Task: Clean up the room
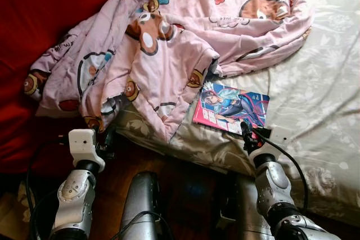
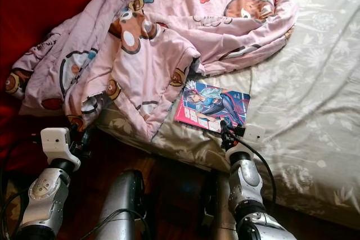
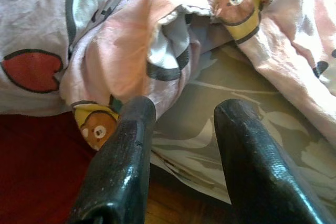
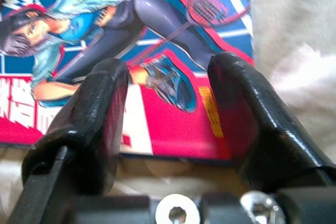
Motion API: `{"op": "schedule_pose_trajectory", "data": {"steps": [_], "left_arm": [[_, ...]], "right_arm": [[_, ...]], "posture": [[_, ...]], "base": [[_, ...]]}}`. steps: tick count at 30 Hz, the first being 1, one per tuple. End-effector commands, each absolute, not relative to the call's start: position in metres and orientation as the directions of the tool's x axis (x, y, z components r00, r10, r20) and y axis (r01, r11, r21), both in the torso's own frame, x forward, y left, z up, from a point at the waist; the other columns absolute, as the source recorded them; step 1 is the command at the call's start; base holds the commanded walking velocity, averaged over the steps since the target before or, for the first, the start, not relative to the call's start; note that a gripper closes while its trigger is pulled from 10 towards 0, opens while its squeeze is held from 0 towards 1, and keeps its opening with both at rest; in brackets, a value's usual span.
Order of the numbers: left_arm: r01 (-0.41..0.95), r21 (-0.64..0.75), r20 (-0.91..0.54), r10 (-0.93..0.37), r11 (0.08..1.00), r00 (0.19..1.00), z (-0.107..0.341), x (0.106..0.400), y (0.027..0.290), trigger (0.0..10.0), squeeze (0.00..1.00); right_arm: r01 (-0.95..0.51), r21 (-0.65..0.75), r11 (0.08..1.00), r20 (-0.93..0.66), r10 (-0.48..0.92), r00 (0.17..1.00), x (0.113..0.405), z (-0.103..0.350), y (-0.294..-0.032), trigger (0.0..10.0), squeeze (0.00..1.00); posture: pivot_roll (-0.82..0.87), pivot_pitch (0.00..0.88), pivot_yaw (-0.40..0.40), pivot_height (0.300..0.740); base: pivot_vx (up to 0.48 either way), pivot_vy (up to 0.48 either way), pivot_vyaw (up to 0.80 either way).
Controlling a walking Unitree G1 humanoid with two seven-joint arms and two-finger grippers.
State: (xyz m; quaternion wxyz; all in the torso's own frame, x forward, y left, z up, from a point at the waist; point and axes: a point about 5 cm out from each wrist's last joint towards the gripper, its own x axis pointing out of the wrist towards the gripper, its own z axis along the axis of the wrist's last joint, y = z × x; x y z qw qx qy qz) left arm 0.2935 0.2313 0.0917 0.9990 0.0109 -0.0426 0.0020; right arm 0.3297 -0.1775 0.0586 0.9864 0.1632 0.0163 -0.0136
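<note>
A: What lies on the bed?

B: A flat, glossy comic book with a blue and red cover showing a drawn figure with a racket rests on the pale floral bedsheet, near the mattress edge closest to the robot. Its far left corner sits just beside the hem of a rumpled pink blanket printed with cartoon bears, which spreads from the sheet onto a red surface at the left.

A: Which way does the book run?

B: Its long axis goes left to right, slightly tilted, with the right end a little nearer.

A: And the right gripper?

B: From the head it hovers at the book's near edge. The wrist camera adds detail: the two black fingers stand apart, the cover visible between them, nothing clasped.

A: The left gripper?

B: From the head it is low at the blanket's hanging edge, fingers hard to make out. Its wrist camera shows them spread wide and empty, aimed at a blanket fold over the sheet, with dark wooden floor below.
</note>
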Motion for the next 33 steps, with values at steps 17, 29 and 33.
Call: {"op": "schedule_pose_trajectory", "data": {"steps": [17,29,33], "left_arm": [[-0.035,0.017,0.027,0.035,0.999,0.999,0.081,0.285,0.24,10.0,0.0],[-0.033,0.017,0.023,0.032,0.999,0.999,0.08,0.283,0.239,10.0,0.0],[-0.032,0.015,0.021,0.032,0.999,0.999,0.079,0.282,0.238,10.0,0.0]], "right_arm": [[0.173,0.317,0.933,-0.077,-0.156,0.985,0.312,0.041,-0.189,10.0,0.0],[0.161,0.333,0.929,-0.156,-0.114,0.981,0.306,0.028,-0.187,10.0,0.0],[0.164,0.342,0.925,-0.164,-0.113,0.98,0.305,0.026,-0.187,10.0,0.0]], "posture": [[0.16,0.435,0.093,0.588],[0.17,0.447,0.094,0.588],[0.17,0.447,0.094,0.588]], "base": [[0.0,0.0,0.0],[0.0,0.0,0.0],[0.0,0.0,0.0]]}}
